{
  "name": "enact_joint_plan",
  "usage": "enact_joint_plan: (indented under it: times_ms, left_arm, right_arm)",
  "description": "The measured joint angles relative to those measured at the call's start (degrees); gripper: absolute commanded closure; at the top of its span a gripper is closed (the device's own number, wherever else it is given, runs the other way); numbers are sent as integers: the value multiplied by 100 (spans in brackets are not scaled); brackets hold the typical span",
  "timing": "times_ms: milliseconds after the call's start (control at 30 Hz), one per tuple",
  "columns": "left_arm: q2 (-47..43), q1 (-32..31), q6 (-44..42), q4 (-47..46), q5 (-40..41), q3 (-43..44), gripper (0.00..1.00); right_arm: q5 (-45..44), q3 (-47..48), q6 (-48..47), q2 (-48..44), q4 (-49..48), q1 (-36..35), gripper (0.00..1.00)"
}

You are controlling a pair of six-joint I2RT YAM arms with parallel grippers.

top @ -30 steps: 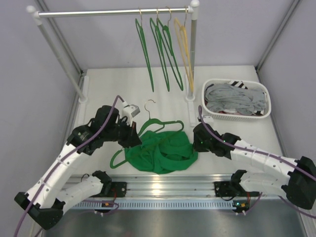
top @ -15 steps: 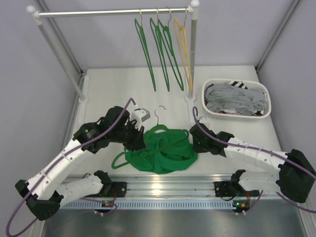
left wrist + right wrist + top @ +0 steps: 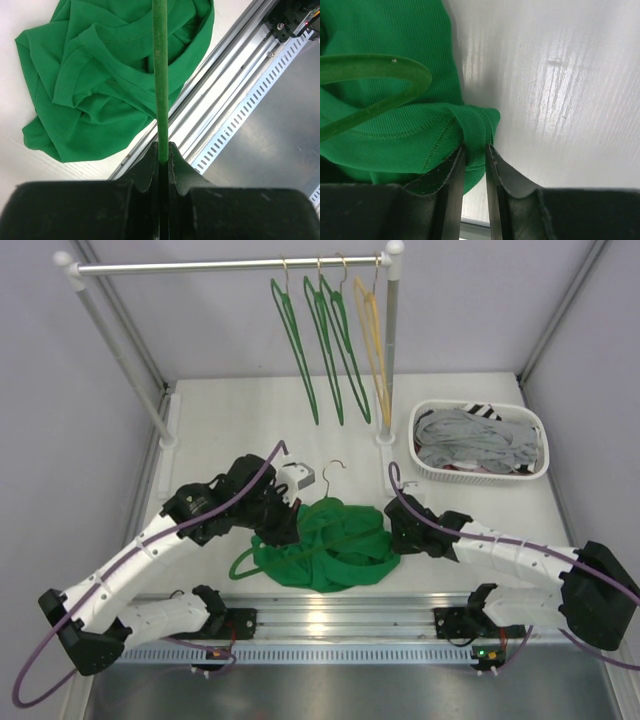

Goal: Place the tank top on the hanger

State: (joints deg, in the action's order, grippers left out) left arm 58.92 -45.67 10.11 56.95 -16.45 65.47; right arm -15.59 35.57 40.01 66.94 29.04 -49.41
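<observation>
Tank top (image 3: 90, 100) hem between fingers of closing right claw (image 3: 474, 152); left claw (image 3: 163, 151) clamped on hanger (image 3: 160, 75) above fabric

White table (image 3: 225, 420) has the green tank top (image 3: 340, 540) bunched up front, basket (image 3: 480, 477) back right, rack (image 3: 200, 267) behind.

tank top (image 3: 335, 545) bunched | hanger (image 3: 237, 566) across it | left gripper (image 3: 286, 527), right gripper (image 3: 393, 531) flanking

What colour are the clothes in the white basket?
The clothes are grey, seen best in the top external view.
</observation>
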Motion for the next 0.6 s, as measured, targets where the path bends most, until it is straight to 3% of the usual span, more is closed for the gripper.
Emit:
enact_joint_plan:
  times_ms: [400, 600]
  left_arm:
    - [282, -63, -129, 37, -116, 199, 100]
    - [286, -96, -192, 146, -153, 444, 100]
  right_arm:
    - [26, -155, -101, -66, -61, 7, 98]
    - [39, -157, -168, -120, -63, 59, 100]
